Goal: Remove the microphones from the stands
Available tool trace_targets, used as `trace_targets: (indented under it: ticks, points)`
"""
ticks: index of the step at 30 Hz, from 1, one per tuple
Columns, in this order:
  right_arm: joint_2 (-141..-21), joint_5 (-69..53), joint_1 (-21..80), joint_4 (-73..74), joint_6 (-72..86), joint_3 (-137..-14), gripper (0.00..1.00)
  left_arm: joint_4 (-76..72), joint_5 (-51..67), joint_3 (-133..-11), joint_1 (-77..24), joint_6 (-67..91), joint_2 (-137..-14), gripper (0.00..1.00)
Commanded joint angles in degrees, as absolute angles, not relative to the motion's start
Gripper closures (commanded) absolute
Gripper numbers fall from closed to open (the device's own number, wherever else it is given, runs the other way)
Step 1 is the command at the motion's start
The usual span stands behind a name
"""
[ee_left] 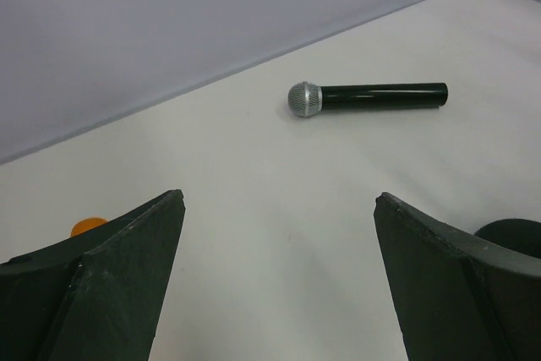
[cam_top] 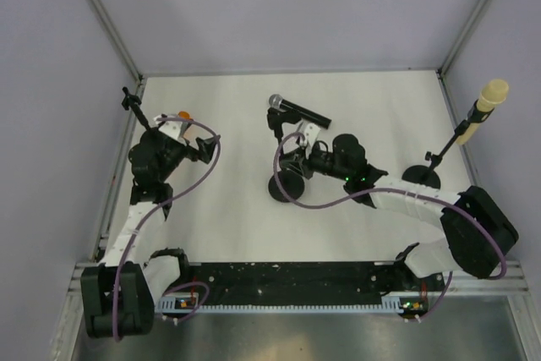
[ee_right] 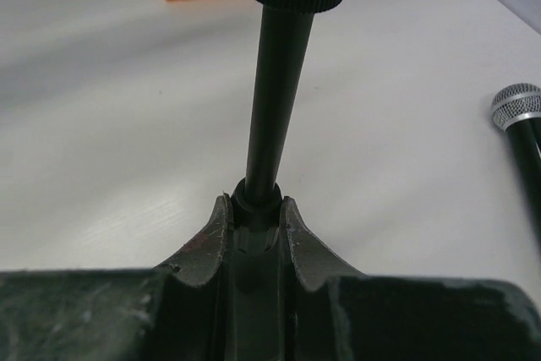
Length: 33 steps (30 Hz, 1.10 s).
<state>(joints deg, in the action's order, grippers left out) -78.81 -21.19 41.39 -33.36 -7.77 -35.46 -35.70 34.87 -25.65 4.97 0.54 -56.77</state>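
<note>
Sideways lies the microphone [cam_top: 300, 112], grille pointing left.

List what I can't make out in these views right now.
- Right wrist: stand pole cut off by the top edge, its base unseen below the right claw.
- Right wrist: microphone cut by the right edge.
- Left wrist: orange object mostly hidden behind a finger of the left claw.

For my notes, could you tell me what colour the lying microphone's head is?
Its head is silver, clearest in the left wrist view.
</note>
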Motion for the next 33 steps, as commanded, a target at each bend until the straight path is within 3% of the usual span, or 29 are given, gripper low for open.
trace_targets:
  ticks: [1,7,11,15,33]
  points:
    - [-76.99,-25.65,39.21,-23.31,-0.90,-51.91,1.00,-27.19,39.81,-35.13,0.98,-9.90,-55.37,0.01]
    - [-78.49,-30.58,37.35,-14.33,7.64,-66.25,1.00,-18.54,47.89,-46.57,-4.03,-7.48,-58.88,0.01]
    - [-79.45,-30.50,37.27,-12.92,11.85,-70.30,1.00,-17.59,46.93,-51.58,-9.30,-0.98,-61.34,0.01]
    - [-80.68,-29.01,37.18,-12.04,15.99,-72.77,1.00,-10.22,41.58,-55.71,-16.94,-4.56,-63.19,0.01]
    - [-81.65,-25.75,36.74,-12.39,18.64,-74.00,1.00,-7.47,34.37,-53.96,-24.52,-5.89,-68.64,0.01]
